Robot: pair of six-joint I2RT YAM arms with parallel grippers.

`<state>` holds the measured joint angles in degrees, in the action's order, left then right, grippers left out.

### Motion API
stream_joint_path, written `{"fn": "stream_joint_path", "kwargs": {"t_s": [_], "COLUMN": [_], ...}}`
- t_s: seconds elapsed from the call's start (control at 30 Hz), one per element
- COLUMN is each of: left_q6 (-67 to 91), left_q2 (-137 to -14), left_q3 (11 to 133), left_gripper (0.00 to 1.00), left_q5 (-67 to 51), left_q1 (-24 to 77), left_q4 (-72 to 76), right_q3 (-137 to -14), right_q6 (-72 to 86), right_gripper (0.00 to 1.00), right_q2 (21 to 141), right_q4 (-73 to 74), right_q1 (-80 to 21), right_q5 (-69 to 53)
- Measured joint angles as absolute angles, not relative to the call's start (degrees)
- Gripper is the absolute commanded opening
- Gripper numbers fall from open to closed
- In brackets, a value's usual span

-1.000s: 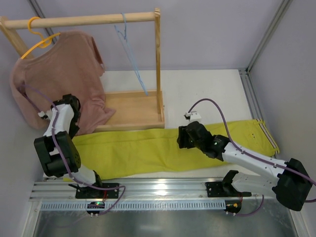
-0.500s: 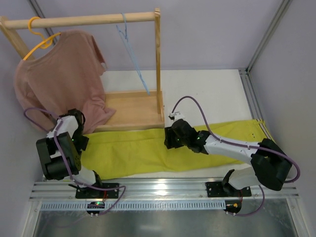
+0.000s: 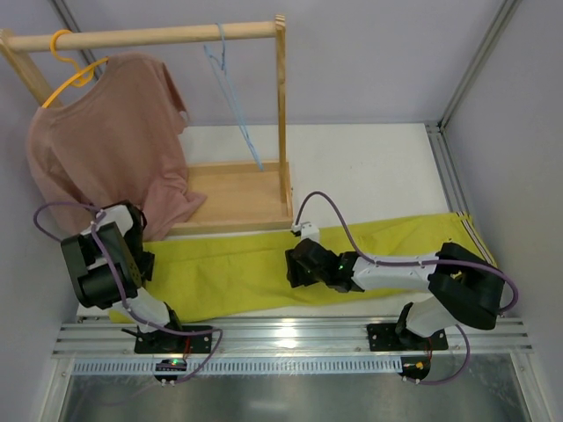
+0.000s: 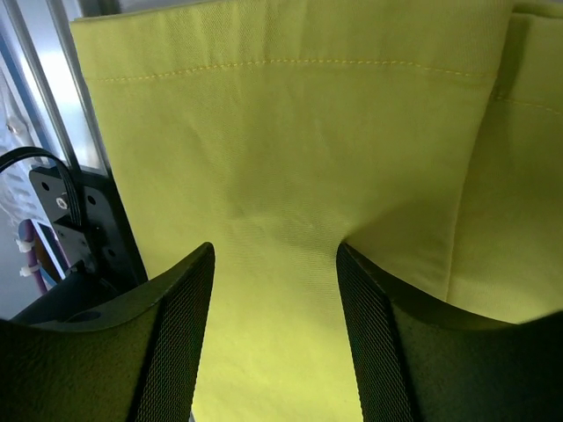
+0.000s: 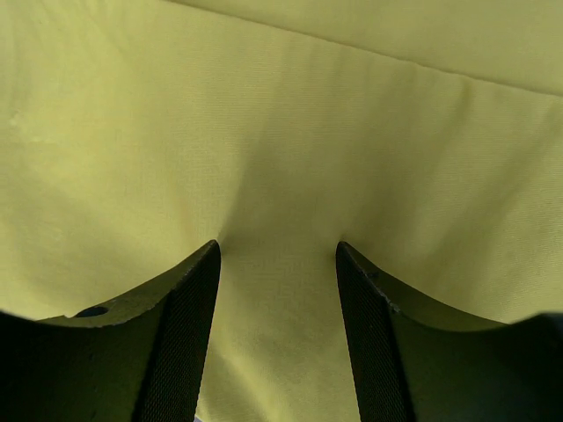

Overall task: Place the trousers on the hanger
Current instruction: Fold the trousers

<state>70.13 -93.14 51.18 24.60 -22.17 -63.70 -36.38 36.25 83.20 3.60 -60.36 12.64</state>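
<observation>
A dusty-pink T-shirt (image 3: pixel 110 141) hangs on a yellow hanger (image 3: pixel 66 57) from the wooden rail (image 3: pixel 149 37) of a clothes rack at the back left, its hem drooping over the rack's shallow wooden tray (image 3: pixel 233 198) on the white tabletop (image 3: pixel 369 171).

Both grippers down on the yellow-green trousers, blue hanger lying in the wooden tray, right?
The left gripper and right gripper are down on the trousers, but the blue hanger hangs from the wooden rail by its hook, not in the tray; the top external view shows it.
</observation>
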Motion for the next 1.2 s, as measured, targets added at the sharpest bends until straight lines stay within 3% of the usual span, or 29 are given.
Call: {"fn": "stream_joint_path", "kwargs": {"t_s": [0.33,0.57,0.87,1.07,1.2], "left_q6": [68.42,65.93,57.14,51.62,52.18], "left_q2": [-87.94,-76.62,-73.84,-64.20,-64.45], "left_q3": [52.14,55.81,50.83,46.98,46.98], "left_gripper": [0.67,0.68,0.68,0.69,0.74], "left_q5": [27.35,27.99,15.84,11.09,11.40], "left_q1": [-26.20,-26.39,-26.55,-26.55,-26.55], "left_q4": [-65.95,-64.77,-55.46,-50.19,-49.21], "right_q3": [-35.42,-44.16,-49.52,-51.64,-56.75], "right_q6": [37.08,22.68,7.22,0.73,-1.93], "right_gripper": [0.55,0.55,0.55,0.55,0.56], "right_q2": [81.21,77.45,82.46,87.94,95.26], "right_q4": [4.05,9.45,3.55,2.92,3.55], "right_q1": [-64.05,-64.05,-55.40,-52.60,-52.36], "right_q5": [15.25,9.93,-12.21,-21.28,-24.82]}}
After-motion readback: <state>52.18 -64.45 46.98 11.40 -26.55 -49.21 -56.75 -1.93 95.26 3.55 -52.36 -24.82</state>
